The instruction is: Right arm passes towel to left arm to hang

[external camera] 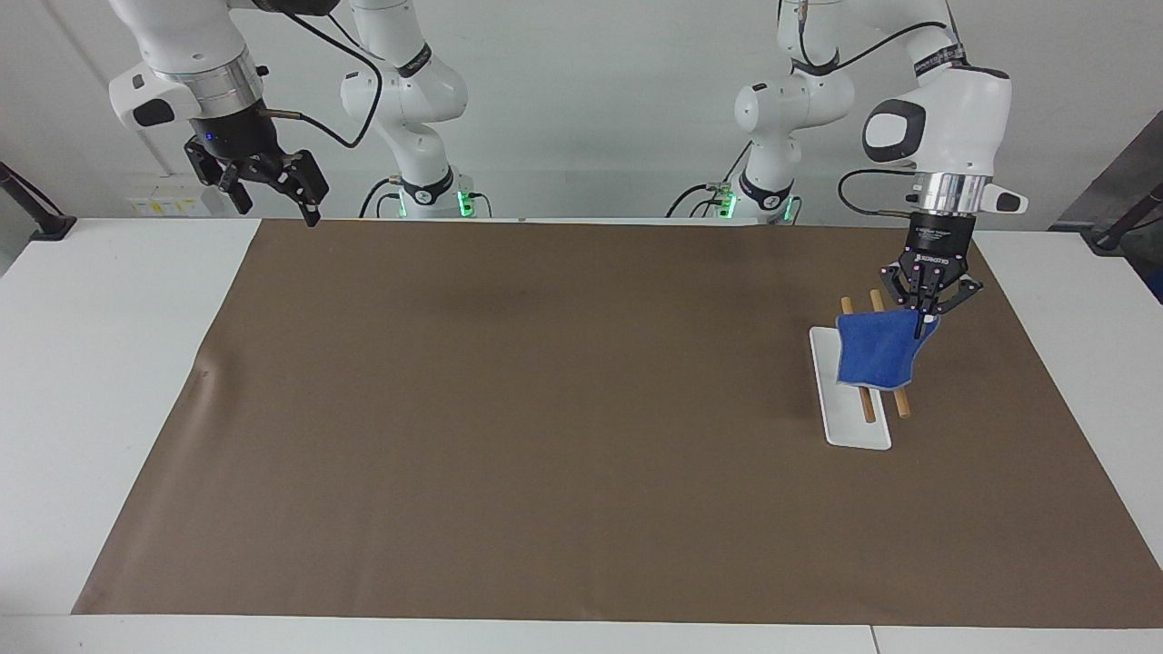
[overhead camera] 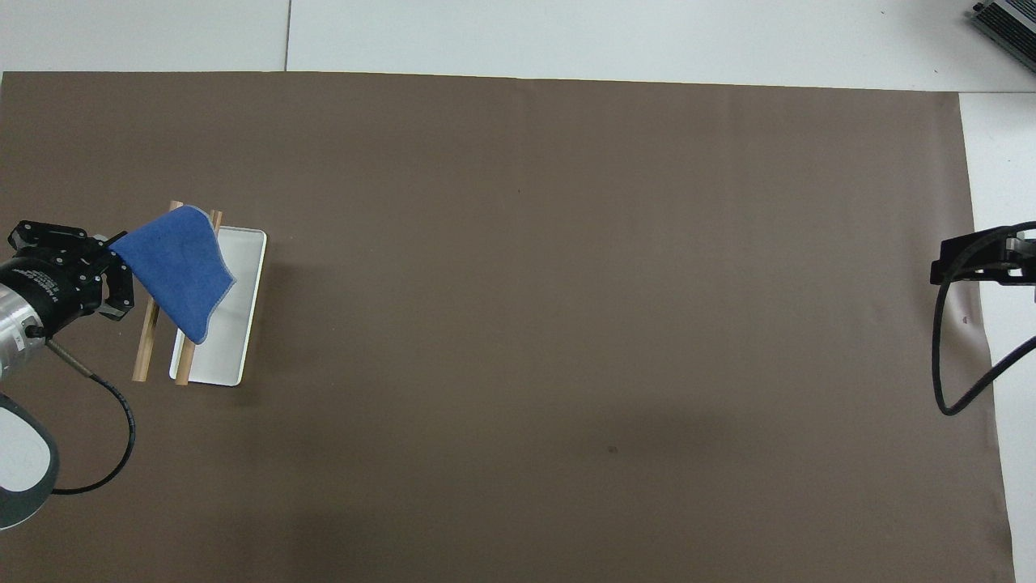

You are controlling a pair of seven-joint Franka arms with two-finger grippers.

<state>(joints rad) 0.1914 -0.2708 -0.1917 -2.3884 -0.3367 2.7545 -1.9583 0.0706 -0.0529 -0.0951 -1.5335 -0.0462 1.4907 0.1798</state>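
A: Left gripper (external camera: 926,320) pinching towel (external camera: 874,359) by its corner; it hangs over the rack (external camera: 854,400), whose rods run away from the robots.

B: Right gripper (external camera: 275,193)?

A: Spread, waiting above the desk's other end.

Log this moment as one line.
left gripper: shut on towel, over rack | right gripper: open, waiting | towel: not yet hung

White table (external camera: 109,381), brown mat (external camera: 509,409), pale wall (external camera: 591,82)
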